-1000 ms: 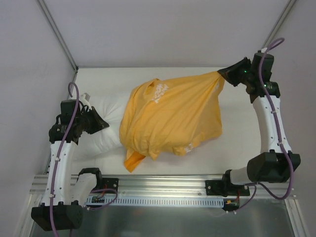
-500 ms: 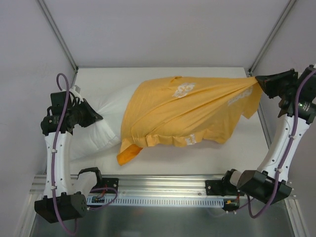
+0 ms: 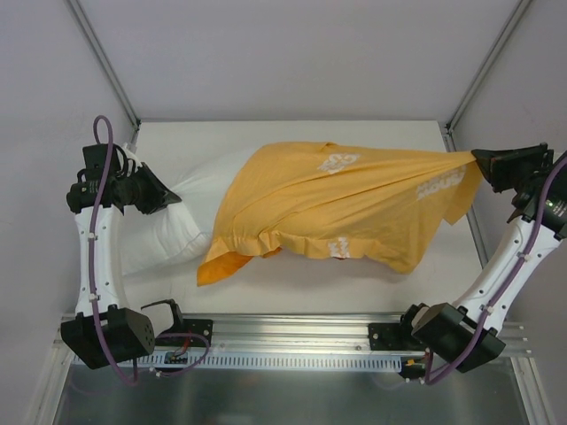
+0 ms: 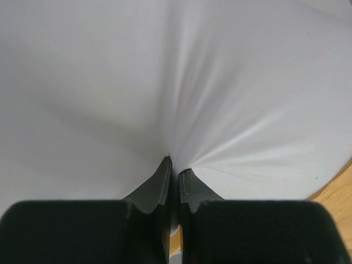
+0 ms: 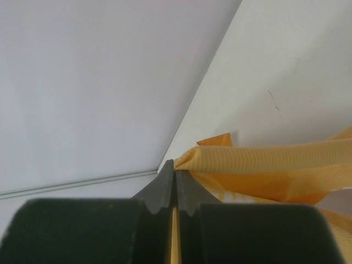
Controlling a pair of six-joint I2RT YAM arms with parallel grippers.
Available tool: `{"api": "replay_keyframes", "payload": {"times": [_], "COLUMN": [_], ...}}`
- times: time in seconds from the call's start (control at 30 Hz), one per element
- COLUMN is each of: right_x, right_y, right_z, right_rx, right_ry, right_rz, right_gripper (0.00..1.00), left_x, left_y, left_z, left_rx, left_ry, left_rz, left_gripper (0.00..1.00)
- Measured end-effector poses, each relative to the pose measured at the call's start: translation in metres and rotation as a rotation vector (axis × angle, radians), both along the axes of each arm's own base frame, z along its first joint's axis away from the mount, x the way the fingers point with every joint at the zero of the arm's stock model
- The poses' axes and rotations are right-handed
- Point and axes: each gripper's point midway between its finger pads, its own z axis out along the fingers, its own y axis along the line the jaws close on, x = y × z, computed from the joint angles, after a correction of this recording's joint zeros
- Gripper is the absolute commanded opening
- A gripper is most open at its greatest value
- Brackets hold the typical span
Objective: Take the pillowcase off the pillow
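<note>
The orange-yellow pillowcase (image 3: 345, 208) is stretched across the middle of the table, pulled taut to the right. My right gripper (image 3: 478, 159) is shut on its right corner, and the same pinched orange fabric (image 5: 264, 159) shows in the right wrist view. The white pillow (image 3: 190, 217) sticks out of the cover's left opening. My left gripper (image 3: 177, 197) is shut on the pillow's left end, with white cloth (image 4: 176, 82) bunched between the fingertips (image 4: 188, 181). The rest of the pillow is hidden inside the pillowcase.
The white table (image 3: 292, 288) is walled by grey panels at the back and sides. A metal rail (image 3: 292, 329) runs along the near edge by both arm bases. The right gripper is close to the right wall (image 5: 99, 82).
The right gripper has pulled the pillowcase corner farther right and a little nearer. The left gripper has drawn the pillow's end left and back. More white pillow shows now.
</note>
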Motion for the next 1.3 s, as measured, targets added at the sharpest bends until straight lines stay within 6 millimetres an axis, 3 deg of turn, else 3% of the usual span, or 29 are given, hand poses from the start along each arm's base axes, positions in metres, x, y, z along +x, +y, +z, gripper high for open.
{"api": "replay_keyframes", "payload": {"times": [0.1,0.23,0.27,0.3,0.33,0.4,0.5,0.6,0.73,0.83,0.9,0.97,1.13,1.3], "right_x": [0.003,0.019,0.023,0.025,0.025,0.026,0.027,0.013,-0.031,-0.069,-0.098,-0.123,-0.162,-0.160], "right_y": [0.007,0.048,0.061,0.073,0.083,0.092,0.104,0.122,0.160,0.207,0.239,0.264,0.294,0.313], "right_z": [-0.006,-0.023,-0.033,-0.047,-0.065,-0.093,-0.123,-0.139,-0.137,-0.127,-0.133,-0.150,-0.210,-0.257], "right_rx": [-0.018,-0.136,-0.158,-0.174,-0.173,-0.203,-0.268,-0.359,-0.517,-0.651,-0.743,-0.817,-1.015,-1.197], "right_ry": [0.010,0.012,0.017,0.035,0.073,0.145,0.231,0.257,0.166,0.032,-0.045,-0.084,-0.020,0.102], "right_rz": [0.028,0.174,0.222,0.267,0.306,0.362,0.436,0.488,0.603,0.781,0.929,1.048,1.217,1.216], "right_gripper": [0.01,0.01,0.12,0.68,0.85,1.00,0.97,0.96,0.96,0.96,0.96,0.96,0.96,0.96], "left_x": [0.004,0.009,0.010,0.011,0.011,0.010,0.009,0.013,0.016,0.018,0.019,0.021,0.028,0.030], "left_y": [0.001,0.013,0.019,0.022,0.024,0.026,0.024,0.022,0.016,0.011,0.009,0.008,0.008,0.008], "left_z": [-0.003,-0.006,-0.009,-0.013,-0.017,-0.025,-0.030,-0.030,-0.034,-0.034,-0.034,-0.035,-0.035,-0.035], "left_rx": [-0.015,0.003,0.014,0.021,0.027,0.038,0.060,0.088,0.105,0.112,0.111,0.109,0.106,0.103], "left_ry": [0.017,0.003,0.003,0.007,0.013,0.030,0.042,0.030,0.022,0.020,0.018,0.019,0.026,0.029], "left_rz": [0.006,0.050,0.069,0.080,0.087,0.096,0.090,0.081,0.062,0.056,0.054,0.052,0.047,0.047], "left_gripper": [0.00,0.00,0.00,0.00,0.00,0.00,0.00,0.00,0.00,0.00,0.00,0.00,0.00,0.00]}}
